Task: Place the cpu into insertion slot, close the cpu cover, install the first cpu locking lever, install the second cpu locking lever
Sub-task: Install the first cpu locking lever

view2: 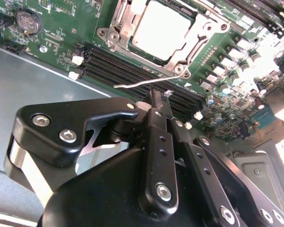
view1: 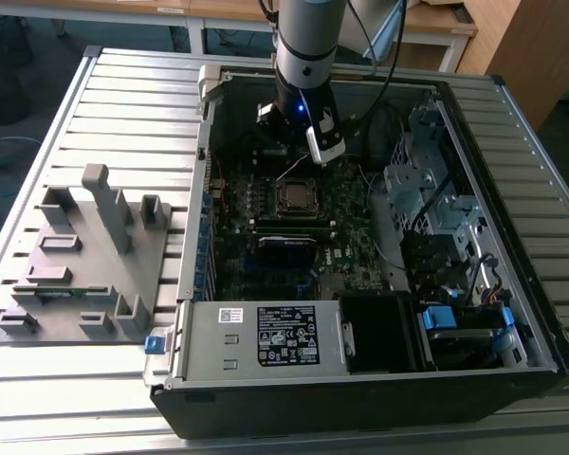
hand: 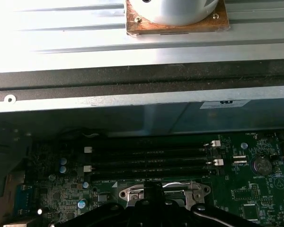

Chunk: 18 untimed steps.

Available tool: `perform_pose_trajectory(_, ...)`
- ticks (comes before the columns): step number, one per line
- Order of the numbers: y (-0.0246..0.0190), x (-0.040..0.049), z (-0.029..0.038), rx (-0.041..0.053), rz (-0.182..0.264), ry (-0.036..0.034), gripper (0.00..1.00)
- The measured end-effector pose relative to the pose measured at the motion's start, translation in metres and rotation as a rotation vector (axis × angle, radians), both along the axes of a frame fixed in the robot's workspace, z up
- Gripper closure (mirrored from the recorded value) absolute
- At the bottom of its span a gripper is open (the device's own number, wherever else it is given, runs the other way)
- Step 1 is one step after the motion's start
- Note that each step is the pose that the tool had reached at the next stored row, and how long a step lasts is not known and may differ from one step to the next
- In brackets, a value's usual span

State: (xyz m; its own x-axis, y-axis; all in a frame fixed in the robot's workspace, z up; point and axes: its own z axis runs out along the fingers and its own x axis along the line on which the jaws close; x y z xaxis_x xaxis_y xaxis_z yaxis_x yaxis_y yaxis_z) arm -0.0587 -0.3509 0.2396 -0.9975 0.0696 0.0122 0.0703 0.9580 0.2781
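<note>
An open computer case (view1: 360, 408) lies on a slatted metal table (view1: 123, 95), and a robot arm (view1: 305, 57) reaches down into it, its wrist hanging near the insertion slot (view1: 294, 197). The slot is a small square socket near the middle of the green circuit board (view2: 57, 28). The cpu (view2: 160, 29), a pale silver square, sits in the slot, and the cpu cover (view2: 122, 20) — a thin metal frame — lies flat around it. In the second wrist view the black gripper (view2: 157, 97) hangs just beside the slot, over the memory slots (view2: 128, 68) that run along one edge of it. Its fingers are drawn together with no gap between the tips (nothing can be seen clamped in them). A thin wire locking lever (view2: 142, 81) juts out unlatched from a corner of the slot and passes just beyond the fingertips; whether they touch it cannot be told. A round coin battery (view2: 28, 21) sits on the board well apart from the slot — and a grey plastic fixture (view1: 85, 256) stands on the table, far from the slot, toward the exterior view's left.
</note>
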Motion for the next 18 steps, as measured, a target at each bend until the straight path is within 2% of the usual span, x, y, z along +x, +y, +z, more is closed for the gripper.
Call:
perform_pose_trajectory(3, -0.0001, -0.0001, -0.0022, -0.0109, 0.0, -0.0009, 0.9)
perform_pose_trajectory(8, 0.0001, -0.0001, -0.0056, -0.0514, 0.0, -0.0029, 0.9)
perform_pose_trajectory(9, 0.0001, -0.0001, -0.006, -0.0572, 0.0, -0.0033, 0.9)
perform_pose_trajectory(10, 0.0001, 0.0, -0.006, -0.0605, 0.0, -0.0033, 0.9)
perform_pose_trajectory(13, 0.0, -0.0001, -0.0059, -0.0612, 0.0, -0.0032, 0.9)
perform_pose_trajectory(18, 0.0019, -0.0001, -0.0067, -0.0587, 0.0, -0.0031, 0.9)
